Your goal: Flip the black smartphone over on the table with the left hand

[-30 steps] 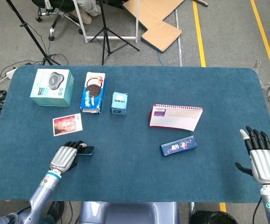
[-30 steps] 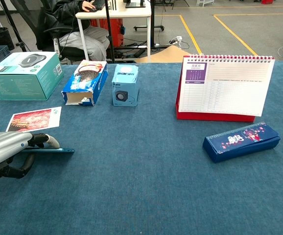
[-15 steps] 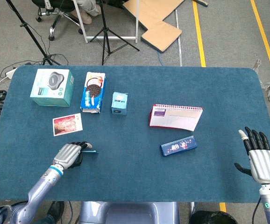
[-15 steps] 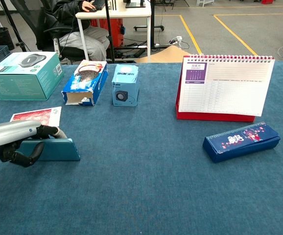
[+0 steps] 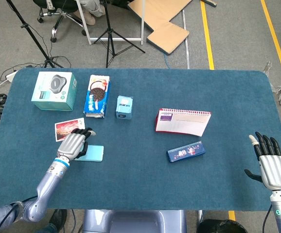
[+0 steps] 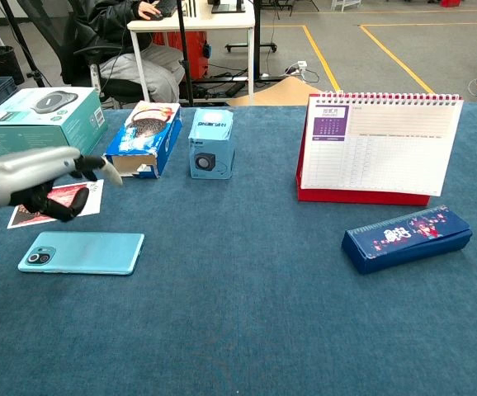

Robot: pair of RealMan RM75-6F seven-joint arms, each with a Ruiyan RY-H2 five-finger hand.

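**Phone lies flat, teal back up, left hand above it**

The smartphone (image 6: 82, 252) lies flat on the blue table (image 5: 145, 194) near the left front edge, its teal back and camera cluster facing up. The left hand (image 6: 44, 177) hovers just above and behind it, holding nothing, fingers loosely curled and apart; in the head view it overlaps the phone's left end, while the chest view shows clear space between them. Beside the hand, toward the left edge, lies a postcard (image 5: 68, 128).

Along the back left of the table stand a teal box (image 5: 54, 91), a blue cookie box (image 5: 97, 95) and a small blue speaker box (image 5: 124, 107). Near the middle a desk calendar (image 6: 376, 148) stands upright, with a dark blue pencil case (image 6: 406, 238) just in front of it.

The right hand (image 5: 269, 162) hovers near the right front corner, empty, fingers stretched out and spread.
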